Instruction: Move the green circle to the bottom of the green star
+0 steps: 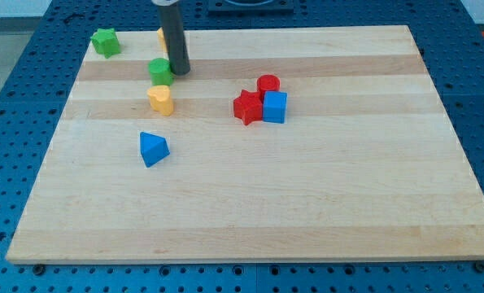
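there are no jaws here to be open or closed: the arm ends in a straight dark rod, and my tip (180, 72) rests on the surface (307, 203) near the view's top left. the rod rises from there and leaves the view at the top edge.

the tip sits just beside the green circle (160, 71), on that block's right side in the view, close enough that the two look to be touching, though contact cannot be told for sure. behind the rod, toward the view's top, a sliver of a yellow block (160, 35) peeks out on the rod's left; its shape is mostly hidden.

just below the green circle lies a yellow heart (161, 99), near it but apart. further down the view sits a blue triangle (153, 149), alone.

the green star (105, 41) lies at the surface's top left corner, up and to the left of the green circle, with bare wood between them.

toward the middle of the surface, well to the right of the tip, three blocks cluster together: a red star (246, 107), a red circle (268, 85) behind it, and a blue cube (275, 107) touching the red star's right side.

the surface is a pale wooden board lying on a blue perforated base (14, 122).
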`<state>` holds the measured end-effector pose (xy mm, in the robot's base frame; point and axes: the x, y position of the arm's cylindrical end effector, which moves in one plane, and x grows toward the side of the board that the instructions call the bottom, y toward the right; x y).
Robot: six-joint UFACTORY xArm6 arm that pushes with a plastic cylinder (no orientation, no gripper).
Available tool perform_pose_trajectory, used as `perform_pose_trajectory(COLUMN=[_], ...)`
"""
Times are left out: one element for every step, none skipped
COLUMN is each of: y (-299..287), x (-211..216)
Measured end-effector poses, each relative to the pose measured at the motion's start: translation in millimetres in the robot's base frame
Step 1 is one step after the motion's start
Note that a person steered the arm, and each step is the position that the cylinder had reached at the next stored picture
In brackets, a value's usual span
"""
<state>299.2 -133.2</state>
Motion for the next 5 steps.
perform_pose_trajectory(y=[13,37,24,-10,-39], x=[12,25,31,34,23])
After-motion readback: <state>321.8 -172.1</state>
